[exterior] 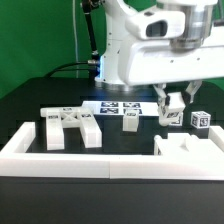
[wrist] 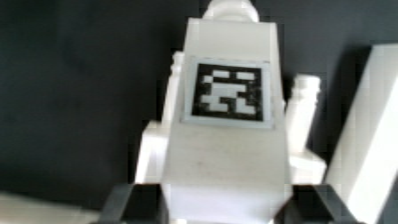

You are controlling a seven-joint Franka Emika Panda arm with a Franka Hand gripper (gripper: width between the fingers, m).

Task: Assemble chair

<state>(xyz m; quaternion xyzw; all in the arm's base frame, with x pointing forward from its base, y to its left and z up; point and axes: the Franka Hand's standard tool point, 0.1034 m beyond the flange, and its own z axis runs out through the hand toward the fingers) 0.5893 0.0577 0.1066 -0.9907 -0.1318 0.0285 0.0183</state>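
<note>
I record the hand clamped on 1 matte white blocky plastic chair part, tag visible, low over the black surface at the exterior view's right. Risk: the long part could pivot in this narrow grip and slip.

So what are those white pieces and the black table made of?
White X-braced chair frame: probably matte plastic, evenly white, no shine, crisp edges. White tagged piece in the fingers: likely the same. Black table: dull, unreflective; material unclear.
</note>
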